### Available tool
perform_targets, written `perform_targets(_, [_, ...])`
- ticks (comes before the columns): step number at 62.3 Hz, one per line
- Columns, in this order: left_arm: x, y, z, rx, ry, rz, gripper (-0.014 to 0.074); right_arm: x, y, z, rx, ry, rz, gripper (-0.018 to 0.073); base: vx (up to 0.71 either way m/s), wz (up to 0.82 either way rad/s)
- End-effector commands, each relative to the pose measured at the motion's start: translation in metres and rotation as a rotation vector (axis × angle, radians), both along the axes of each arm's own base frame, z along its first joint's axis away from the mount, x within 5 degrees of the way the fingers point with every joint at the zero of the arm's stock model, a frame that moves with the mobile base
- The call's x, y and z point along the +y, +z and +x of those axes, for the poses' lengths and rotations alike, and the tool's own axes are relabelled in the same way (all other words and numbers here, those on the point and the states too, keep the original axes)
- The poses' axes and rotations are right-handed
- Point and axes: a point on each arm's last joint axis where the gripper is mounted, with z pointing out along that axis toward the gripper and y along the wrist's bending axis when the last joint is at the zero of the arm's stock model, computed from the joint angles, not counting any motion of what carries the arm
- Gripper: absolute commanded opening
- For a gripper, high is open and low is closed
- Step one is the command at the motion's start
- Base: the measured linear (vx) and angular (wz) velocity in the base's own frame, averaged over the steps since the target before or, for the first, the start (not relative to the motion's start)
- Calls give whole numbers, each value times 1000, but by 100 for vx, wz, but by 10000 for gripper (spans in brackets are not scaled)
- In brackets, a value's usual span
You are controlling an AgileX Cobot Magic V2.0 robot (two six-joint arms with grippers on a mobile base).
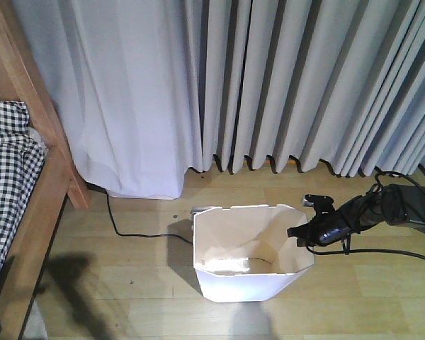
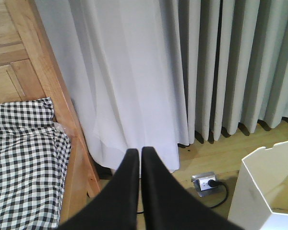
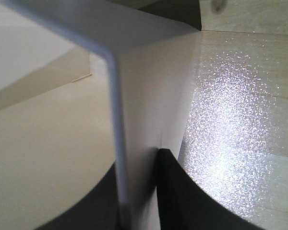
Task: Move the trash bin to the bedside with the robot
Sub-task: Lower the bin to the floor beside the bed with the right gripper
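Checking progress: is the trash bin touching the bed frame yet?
No, the trash bin stands apart from the bed frame, with bare floor between them.

The white trash bin [image 1: 249, 255] stands upright on the wooden floor [image 1: 127, 283]. My right end effector [image 1: 298, 234] pinches its rim at three o'clock. The bedside [image 1: 35, 177] with checked bedding [image 1: 3, 170] lies well apart at nine o'clock; grey curtains [image 1: 269, 78] hang at twelve.
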Motion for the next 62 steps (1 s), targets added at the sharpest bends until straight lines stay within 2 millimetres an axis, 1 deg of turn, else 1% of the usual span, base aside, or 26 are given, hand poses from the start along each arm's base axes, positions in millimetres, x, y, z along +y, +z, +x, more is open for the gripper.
perform_targets(1, [0, 1, 1, -71, 1, -9, -7, 4, 38, 29, -60, -38, 93, 92, 0, 0])
perform_targets(20, [0, 1, 1, -71, 1, -9, -7, 3, 38, 29, -70, -29, 85, 188, 0, 0])
perform_targets(37, [0, 1, 1, -71, 1, -9, -7, 2, 38, 29, -68, -27, 86, 305, 0, 0])
perform_targets(53, [0, 1, 1, -71, 1, -9, -7, 1, 38, 28, -61, -17, 84, 371, 0, 0])
perform_targets(62, [0, 1, 1, -71, 1, -9, -7, 1, 38, 27, -49, -29, 91, 432, 0, 0])
